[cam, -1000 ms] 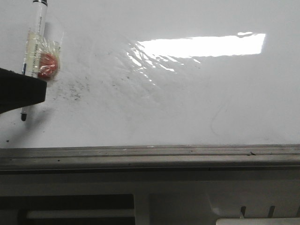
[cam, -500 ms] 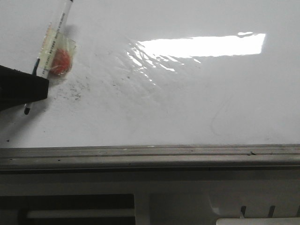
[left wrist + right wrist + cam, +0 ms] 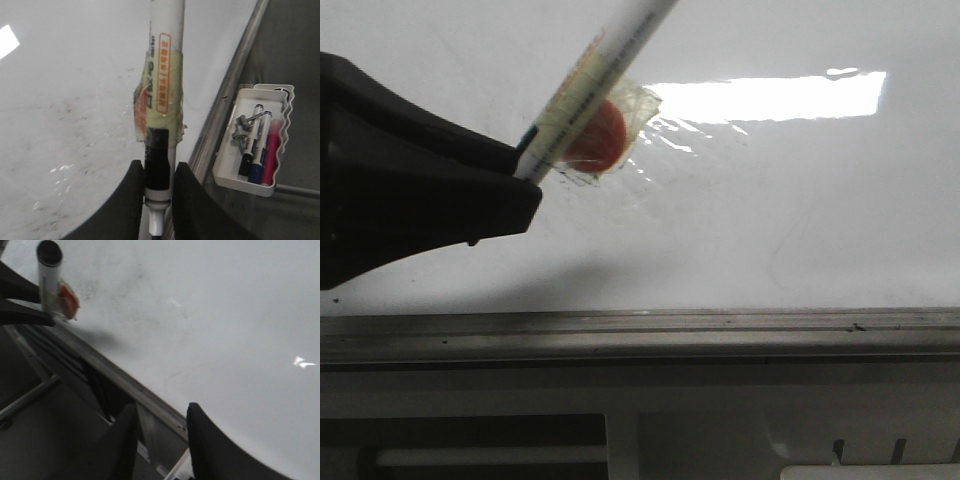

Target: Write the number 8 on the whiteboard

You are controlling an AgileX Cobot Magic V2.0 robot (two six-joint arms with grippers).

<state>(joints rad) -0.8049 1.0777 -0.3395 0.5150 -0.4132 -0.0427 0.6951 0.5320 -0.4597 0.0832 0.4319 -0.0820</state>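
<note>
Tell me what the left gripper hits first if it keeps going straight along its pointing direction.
Likely the whiteboard. The left gripper holds the marker with its nib back between the fingers, so the nib shouldn't touch the board first, though the wrist view doesn't settle the gap.

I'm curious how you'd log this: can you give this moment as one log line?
left gripper: shut on marker | right gripper: open, holding nothing | whiteboard: no 8 drawn, faint smudges only | stage: writing not yet started

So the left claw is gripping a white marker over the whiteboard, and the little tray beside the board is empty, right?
Not quite: the tray isn't empty. The left wrist view shows markers lying in it, one with a blue cap and one pink. The rest holds: the left gripper is shut on the white marker over the whiteboard.
</note>
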